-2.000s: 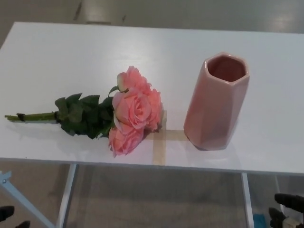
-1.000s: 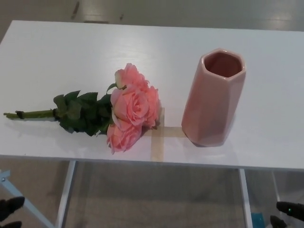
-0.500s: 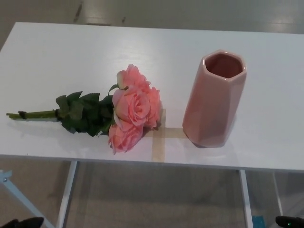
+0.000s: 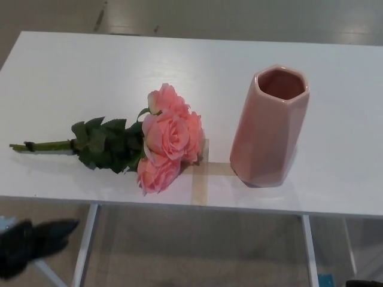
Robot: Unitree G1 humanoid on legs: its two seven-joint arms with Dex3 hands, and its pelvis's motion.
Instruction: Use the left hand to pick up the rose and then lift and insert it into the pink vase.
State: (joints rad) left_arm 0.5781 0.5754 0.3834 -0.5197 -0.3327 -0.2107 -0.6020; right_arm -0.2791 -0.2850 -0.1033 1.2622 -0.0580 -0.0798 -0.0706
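The rose [image 4: 152, 140] is lying flat on the white counter [image 4: 90, 66], blooms pointing toward the vase [image 4: 269, 128], stem trailing off to the robot's left. That's likely laid out so the left hand [image 4: 30, 242] can come at the stem w/o crossing the vase. The vase is standing upright just right of the blooms, apart from them, mouth open and facing up, so the stem can go in from above. A tape cross [image 4: 202, 173] is sitting on the counter between the two, near the front edge (probably a placement mark).

The left hand is showing low at the bottom-left corner, below the counter edge, dark and blurred; can't tell whether its fingers are spread or clenched. It's holding nothing that shows, and it's well apart from the rose. Right hand is barely showing, at the bottom-right corner.

Rose looks like several peach-pink blooms bunched together, dark green leaves behind, thin green stem w/ a dark band near its end.
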